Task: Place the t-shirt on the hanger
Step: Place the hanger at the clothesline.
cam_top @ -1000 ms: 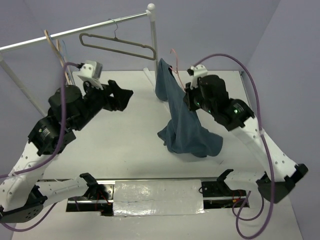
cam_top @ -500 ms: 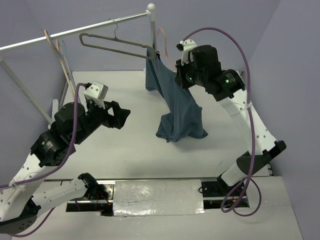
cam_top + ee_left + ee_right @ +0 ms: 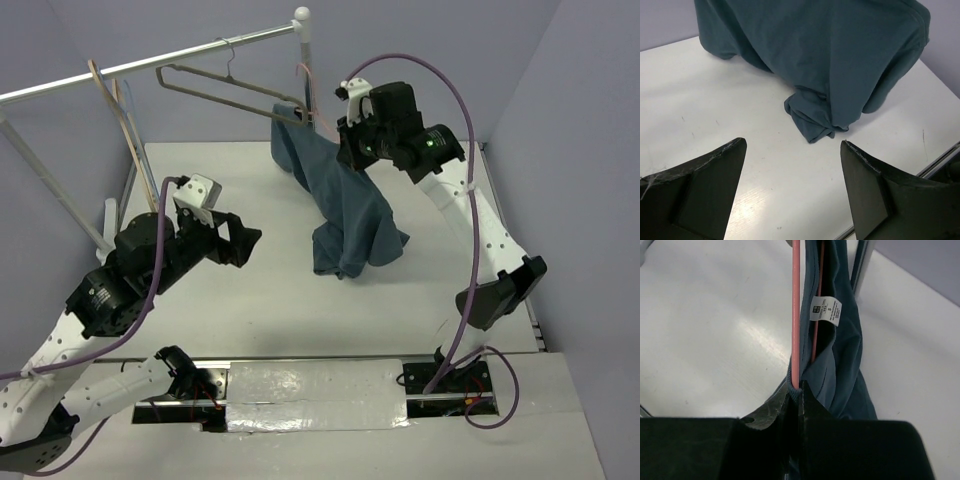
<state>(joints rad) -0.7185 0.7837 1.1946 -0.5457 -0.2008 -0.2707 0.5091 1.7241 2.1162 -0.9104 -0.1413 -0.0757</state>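
I am clamping my right pincer (image 3: 796, 392) shut on the thin pink wire of the hanger (image 3: 795, 315), with the edge of the shirt's collar caught at the same spot. In the top view my right pincer (image 3: 347, 150) is sitting at about 1 o'clock from the middle of the table (image 3: 250, 290), raised well above it. The shirt (image 3: 340, 210) is hanging from there, draping down toward 6 o'clock. Its bunched lower end (image 3: 815, 125) is resting on the table. In my right wrist view the white label (image 3: 825, 308) is showing inside the neck, and a second run of the wire is passing inside the cloth at the label's 9 o'clock. My left pincer (image 3: 792, 145) is standing wide open, gripping nothing, with the shirt at its 12 o'clock and apart from it. In the top view it (image 3: 245, 235) is hovering at about 9 o'clock from the shirt. At 11 o'clock a grey hanger (image 3: 230, 95) and wooden hangers (image 3: 115, 110) are hanging on the rail (image 3: 150, 62)
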